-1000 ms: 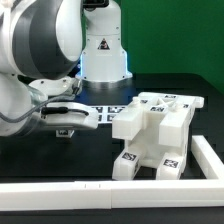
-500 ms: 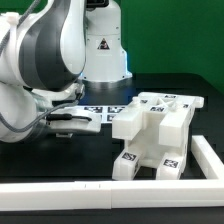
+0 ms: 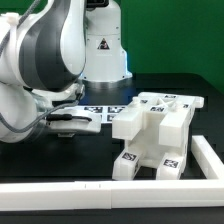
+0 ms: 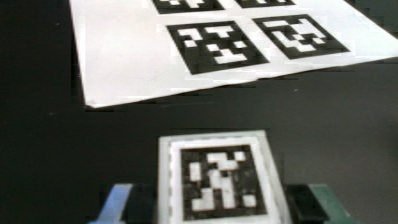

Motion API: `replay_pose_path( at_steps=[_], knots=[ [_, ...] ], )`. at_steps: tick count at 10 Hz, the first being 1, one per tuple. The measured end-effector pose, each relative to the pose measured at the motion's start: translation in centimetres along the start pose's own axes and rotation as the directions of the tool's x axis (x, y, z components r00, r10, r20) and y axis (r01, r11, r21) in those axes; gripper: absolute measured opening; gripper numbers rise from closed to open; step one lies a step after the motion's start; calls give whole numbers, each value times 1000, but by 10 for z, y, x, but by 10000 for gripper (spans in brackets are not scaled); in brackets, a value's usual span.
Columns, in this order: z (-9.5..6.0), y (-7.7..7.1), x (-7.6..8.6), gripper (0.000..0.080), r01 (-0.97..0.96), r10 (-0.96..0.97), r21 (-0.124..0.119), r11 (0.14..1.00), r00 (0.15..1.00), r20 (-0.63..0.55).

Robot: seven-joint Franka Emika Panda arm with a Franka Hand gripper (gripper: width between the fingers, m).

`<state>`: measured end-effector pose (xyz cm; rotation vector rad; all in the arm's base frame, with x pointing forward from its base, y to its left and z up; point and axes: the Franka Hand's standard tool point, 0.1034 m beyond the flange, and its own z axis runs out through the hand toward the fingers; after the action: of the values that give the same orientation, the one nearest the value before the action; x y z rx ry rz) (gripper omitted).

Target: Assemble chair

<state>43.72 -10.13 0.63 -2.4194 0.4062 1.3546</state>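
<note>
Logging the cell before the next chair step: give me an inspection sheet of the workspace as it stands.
Surface: black table.
Job's things: part-built white chair on the exterior view's right; tagged white part lying under the tool.
Clutter: nothing seen.
Grippers: tool has its jaws closed on the tagged white part.
Cables: grey cable along the arm near the gripper.
Surroundings: marker board flat on the table; white rail along the table's edges; green backdrop.
</note>
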Motion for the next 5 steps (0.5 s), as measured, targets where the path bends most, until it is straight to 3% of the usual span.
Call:
replay_pose_path(
  at_steps=[2,4,5],
  knots=[
    [-21,-14,-20,281,21,-21,-1,1000,1000,-1],
    [-68,-39,-42,281,72,-76,-32,997,983,-165],
    [-79,-51,-62,282,90,-98,-43,995,965,-243]
  ],
)
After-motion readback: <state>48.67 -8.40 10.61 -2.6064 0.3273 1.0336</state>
